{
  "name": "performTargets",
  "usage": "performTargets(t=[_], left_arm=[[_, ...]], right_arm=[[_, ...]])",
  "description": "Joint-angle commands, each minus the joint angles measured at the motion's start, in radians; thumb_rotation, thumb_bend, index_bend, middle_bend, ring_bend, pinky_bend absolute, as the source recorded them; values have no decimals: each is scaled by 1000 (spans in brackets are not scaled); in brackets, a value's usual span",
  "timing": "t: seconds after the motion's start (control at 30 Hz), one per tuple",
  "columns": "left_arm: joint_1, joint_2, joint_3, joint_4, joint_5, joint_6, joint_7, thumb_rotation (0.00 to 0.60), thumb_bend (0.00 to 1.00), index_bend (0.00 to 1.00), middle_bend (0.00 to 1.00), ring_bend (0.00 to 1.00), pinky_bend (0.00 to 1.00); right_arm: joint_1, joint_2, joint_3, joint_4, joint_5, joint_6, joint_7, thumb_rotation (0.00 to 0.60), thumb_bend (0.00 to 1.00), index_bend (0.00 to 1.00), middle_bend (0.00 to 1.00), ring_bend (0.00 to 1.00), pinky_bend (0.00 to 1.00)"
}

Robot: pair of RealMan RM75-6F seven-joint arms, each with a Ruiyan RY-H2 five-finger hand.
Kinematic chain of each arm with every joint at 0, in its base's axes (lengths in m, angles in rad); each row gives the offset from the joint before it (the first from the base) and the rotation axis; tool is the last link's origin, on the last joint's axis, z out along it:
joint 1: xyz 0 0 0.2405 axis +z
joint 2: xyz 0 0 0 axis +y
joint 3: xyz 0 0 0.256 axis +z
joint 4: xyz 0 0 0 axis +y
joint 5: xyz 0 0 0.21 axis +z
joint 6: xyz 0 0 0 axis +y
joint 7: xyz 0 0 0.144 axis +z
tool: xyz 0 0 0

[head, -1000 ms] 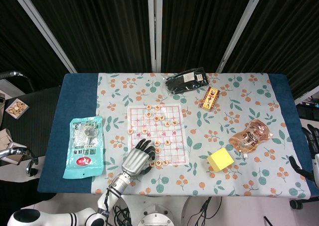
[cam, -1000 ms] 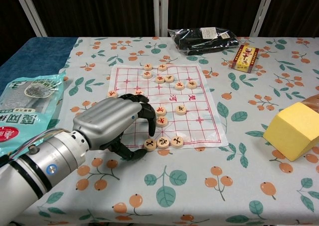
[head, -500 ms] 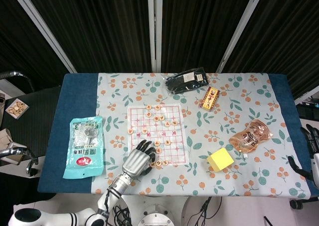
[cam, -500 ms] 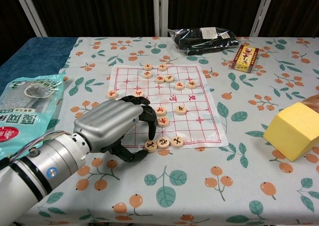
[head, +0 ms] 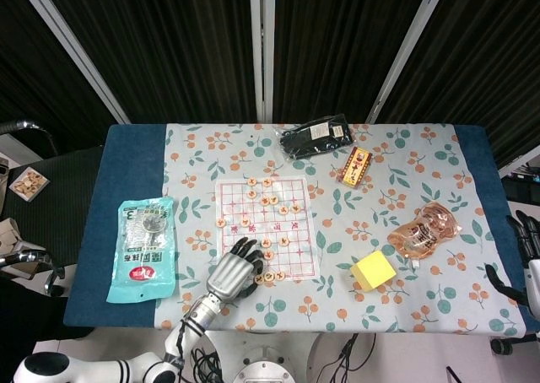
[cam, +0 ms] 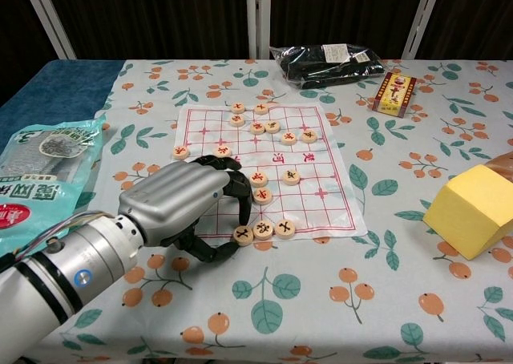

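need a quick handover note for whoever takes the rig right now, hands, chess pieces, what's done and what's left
Left hand: low over the near left corner of the chess board, fingers curled down onto the nearest piece; a firm hold cannot be confirmed.
Right hand: off the table's right edge, away from everything; its state is unclear.
Pieces: a row of three at the near edge, the rest scattered over the upper and middle board, one at its left edge.
Done: left hand has reached the near row.
Left: no piece lifted yet.
Nearby: yellow block, green packet.
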Motion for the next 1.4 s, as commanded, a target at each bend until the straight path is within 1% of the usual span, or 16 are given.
performTargets(t=[0.03, 0.33, 0.57, 0.67, 0.87, 1.17, 1.4], left_arm=[[-1, 0, 1, 2, 2, 1, -2, 600, 282, 509, 238, 70, 84], [-1, 12, -1, -14, 13, 17, -23, 600, 284, 525, 242, 70, 84], [1, 71, -30, -93, 27, 60, -25, 600, 284, 525, 243, 70, 96], [-10, 80, -42, -103, 30, 56, -24, 600, 284, 525, 245, 70, 97], [-61, 47, -81, -52, 5, -5, -58, 600, 285, 525, 245, 70, 95], [-129, -35, -102, 33, 4, -55, -78, 600, 284, 525, 245, 70, 95], [-144, -55, -108, 95, -4, -58, -104, 600, 284, 525, 245, 71, 94]], right_arm=[[0, 0, 0, -1, 0, 0, -1, 600, 236, 0, 0, 0, 0], [-3, 3, 1, -5, -1, 6, -4, 600, 236, 0, 0, 0, 0], [-4, 5, 3, -10, -3, 10, -6, 600, 235, 0, 0, 0, 0], [-3, 4, 3, -11, -3, 9, -6, 600, 235, 0, 0, 0, 0], [-8, 5, 3, -9, 1, 14, -4, 600, 236, 0, 0, 0, 0], [-12, 4, 6, 4, 11, 12, 13, 600, 236, 0, 0, 0, 0], [-14, 4, 8, 14, 18, 11, 24, 600, 236, 0, 0, 0, 0]])
